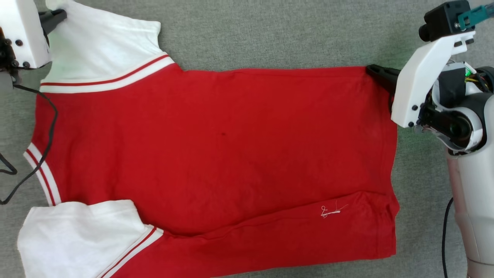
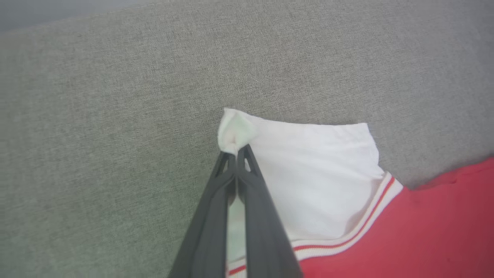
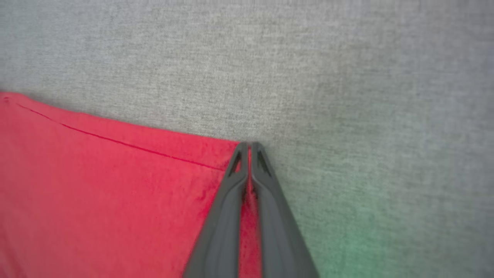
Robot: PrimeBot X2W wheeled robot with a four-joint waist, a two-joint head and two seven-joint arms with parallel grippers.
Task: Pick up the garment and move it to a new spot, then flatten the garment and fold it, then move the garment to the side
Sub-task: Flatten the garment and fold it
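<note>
Head view, left to right. At the upper left of the frame, the left gripper (image 1: 61,16) meets the tip of the garment's upper white sleeve (image 1: 104,42). In the left wrist view its jaws are pressed together, pinching a small tuft of white sleeve cloth. A black cable (image 1: 48,127) hangs along the left edge, crossing the shoulder of the garment (image 1: 216,146). The garment lies spread flat on the grey fabric surface (image 1: 270,34), filling the centre of the frame, with its collar side to the left and its hem to the right. A second white sleeve (image 1: 81,235) sits at the lower left, and the lower edge is folded up in a long band. A small white script-like mark is on that band, lower right of centre. At the upper right, the right gripper (image 1: 373,71) touches the hem's upper corner. In the right wrist view its jaws are closed on that corner, red cloth showing between the fingers (image 3: 225,216).
</note>
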